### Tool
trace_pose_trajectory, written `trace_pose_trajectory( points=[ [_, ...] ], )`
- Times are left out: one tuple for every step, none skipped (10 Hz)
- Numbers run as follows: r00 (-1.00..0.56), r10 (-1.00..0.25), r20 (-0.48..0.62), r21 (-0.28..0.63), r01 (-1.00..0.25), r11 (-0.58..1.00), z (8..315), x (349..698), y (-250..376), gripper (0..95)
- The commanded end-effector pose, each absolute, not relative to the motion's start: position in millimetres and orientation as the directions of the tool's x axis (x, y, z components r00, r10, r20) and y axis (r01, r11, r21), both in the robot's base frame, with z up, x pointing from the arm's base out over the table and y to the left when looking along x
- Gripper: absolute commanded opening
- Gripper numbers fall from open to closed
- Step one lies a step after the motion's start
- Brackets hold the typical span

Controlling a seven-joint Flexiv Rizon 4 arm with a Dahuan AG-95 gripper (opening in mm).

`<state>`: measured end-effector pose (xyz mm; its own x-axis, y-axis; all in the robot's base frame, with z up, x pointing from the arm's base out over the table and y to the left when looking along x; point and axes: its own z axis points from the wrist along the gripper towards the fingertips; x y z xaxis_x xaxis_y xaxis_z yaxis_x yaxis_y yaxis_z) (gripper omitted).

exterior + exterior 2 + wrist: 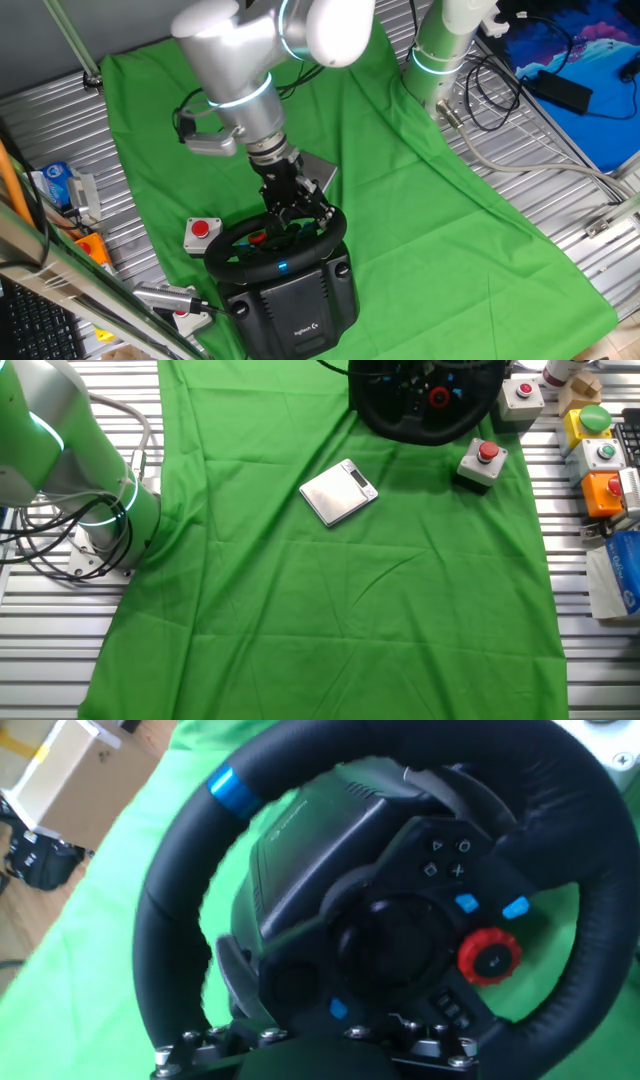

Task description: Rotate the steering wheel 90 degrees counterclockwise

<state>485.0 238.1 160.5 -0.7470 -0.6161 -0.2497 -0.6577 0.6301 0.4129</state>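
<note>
The black steering wheel stands on its bulky black base at the near edge of the green cloth. It also shows at the top edge of the other fixed view. My gripper reaches down onto the far side of the rim and looks shut on it. In the hand view the wheel fills the frame. Its blue rim stripe is at the upper left and its red hub knob at the right. The gripper is at the bottom edge, and its fingertips are hidden there.
A small grey box with a red button sits just left of the wheel. A silver scale lies on the green cloth. More button boxes stand along the side. An arm base and cables are at the back.
</note>
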Motion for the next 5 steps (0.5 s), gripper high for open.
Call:
trace_pose_trajectory(
  points=[
    [-0.711,-0.638,-0.296,0.388,-0.7,0.599,151.9,481.2,226.6,76.0],
    [-0.702,-0.643,-0.306,0.379,-0.71,0.594,149.6,481.1,225.3,76.0],
    [-0.699,-0.645,-0.309,0.375,-0.713,0.593,149.1,481.1,225.1,76.0],
    [-0.693,-0.649,-0.314,0.362,-0.72,0.592,148.3,481.3,224.8,76.0],
    [-0.695,-0.648,-0.312,0.364,-0.717,0.594,148.2,481.3,224.8,76.0]
  ],
)
